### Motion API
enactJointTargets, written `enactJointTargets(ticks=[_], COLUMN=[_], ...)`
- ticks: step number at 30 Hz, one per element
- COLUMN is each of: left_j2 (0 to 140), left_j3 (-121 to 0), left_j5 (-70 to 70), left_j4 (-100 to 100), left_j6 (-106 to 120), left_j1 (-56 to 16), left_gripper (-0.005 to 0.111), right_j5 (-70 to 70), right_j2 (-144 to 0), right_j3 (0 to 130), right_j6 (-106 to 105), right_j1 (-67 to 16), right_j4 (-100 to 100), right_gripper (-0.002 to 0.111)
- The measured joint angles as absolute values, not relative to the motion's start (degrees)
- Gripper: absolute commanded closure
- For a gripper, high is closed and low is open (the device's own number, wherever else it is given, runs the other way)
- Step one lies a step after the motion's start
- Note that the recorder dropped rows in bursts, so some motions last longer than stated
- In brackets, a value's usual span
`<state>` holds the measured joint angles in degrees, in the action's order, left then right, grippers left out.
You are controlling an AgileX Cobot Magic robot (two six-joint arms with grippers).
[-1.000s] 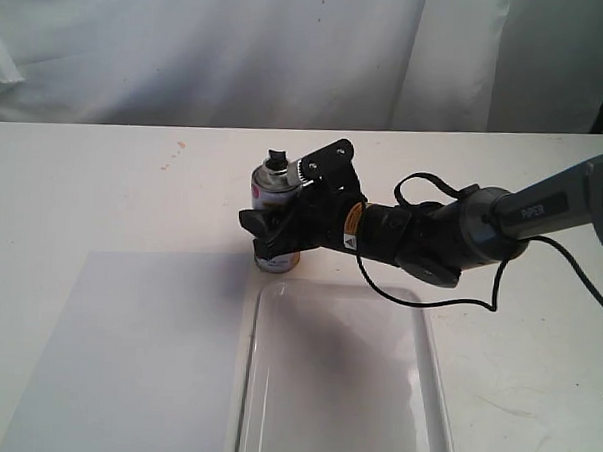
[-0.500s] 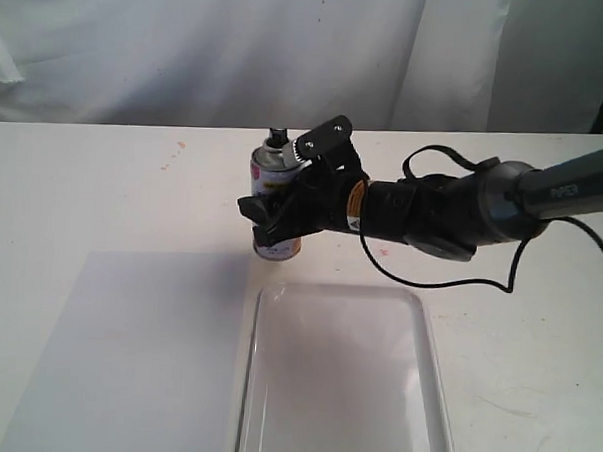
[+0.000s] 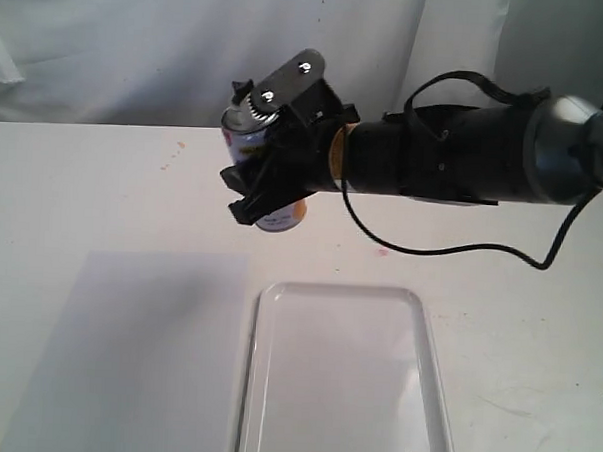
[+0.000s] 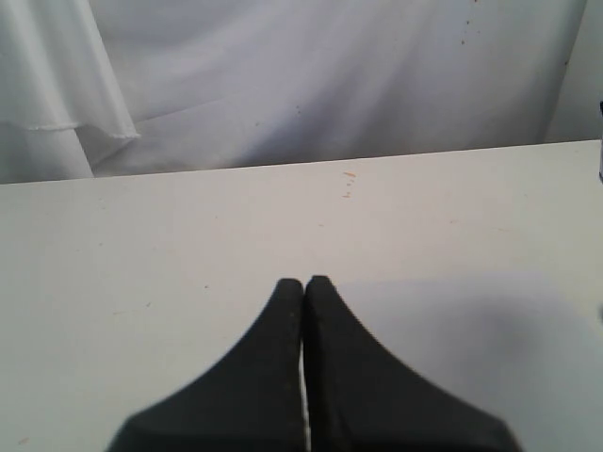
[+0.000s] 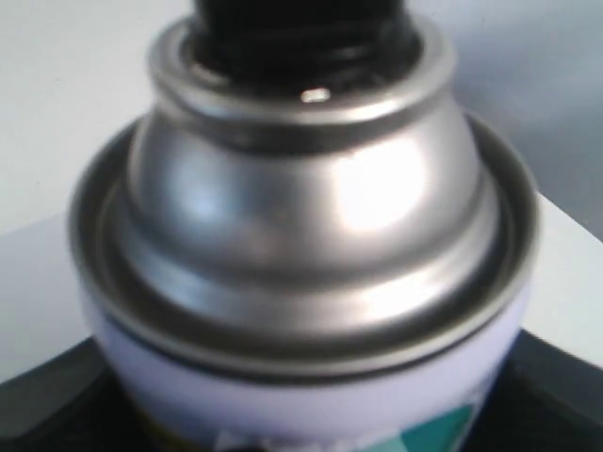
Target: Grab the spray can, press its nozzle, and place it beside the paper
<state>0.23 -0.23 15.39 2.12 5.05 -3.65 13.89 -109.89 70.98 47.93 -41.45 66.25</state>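
Observation:
My right gripper (image 3: 268,176) is shut on the spray can (image 3: 278,217) and holds it in the air above the table, tilted a little to the left. The can's silver dome (image 5: 311,217) fills the right wrist view, with the black nozzle (image 5: 301,28) at its top edge. In the exterior view the nozzle (image 3: 243,89) shows beside the gripper's bracket. The paper (image 3: 126,358) lies flat at the front left of the table. My left gripper (image 4: 303,282) is shut and holds nothing, over the table near the paper (image 4: 471,339).
A glossy white tray (image 3: 417,321) with a raised rim lies right of the paper, below the raised can. A white cloth backdrop (image 3: 189,51) hangs behind the table. The right arm (image 3: 454,163) and its black cable stretch across the right half.
The right gripper has lifted the spray can off the table, up and slightly left. The arm has risen with it. The paper and tray have not moved.

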Motion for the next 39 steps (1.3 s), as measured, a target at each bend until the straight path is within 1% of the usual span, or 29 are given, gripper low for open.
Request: enactJointTargets(ticks=[7, 12, 13, 18, 25, 30, 39], left_j2=[0.2, 0.2, 0.2, 0.2, 0.2, 0.2, 0.2], left_j3=[-0.2, -0.2, -0.2, -0.2, -0.2, -0.2, -0.2], left_j5=[15.4, 15.4, 15.4, 15.4, 15.4, 15.4, 15.4], left_j4=[2.1, 2.1, 2.1, 2.1, 2.1, 2.1, 2.1], left_j6=[5.0, 5.0, 5.0, 5.0, 5.0, 5.0, 5.0], left_j1=[-3.7, -3.7, -3.7, -3.7, -3.7, -3.7, -3.7], left_gripper=[0.107, 0.107, 0.107, 0.107, 0.107, 0.107, 0.107], right_j5=[1.6, -8.2, -12.4, -22.3, -29.0, -29.0, -27.7], right_j2=[-109.2, -109.2, -109.2, -109.7, -113.3, -114.3, -116.9], right_j3=[71.0, 71.7, 72.5, 73.8, 73.8, 73.8, 73.8], right_j6=[43.5, 41.1, 40.9, 44.4, 46.5, 41.3, 36.7], right_j1=[-51.5, -56.3, -58.0, -62.8, -64.6, -64.6, -64.6], right_j4=[67.2, 68.7, 71.3, 80.0, 87.6, 93.5, 94.5], right_gripper=[0.108, 0.108, 0.108, 0.108, 0.108, 0.108, 0.108])
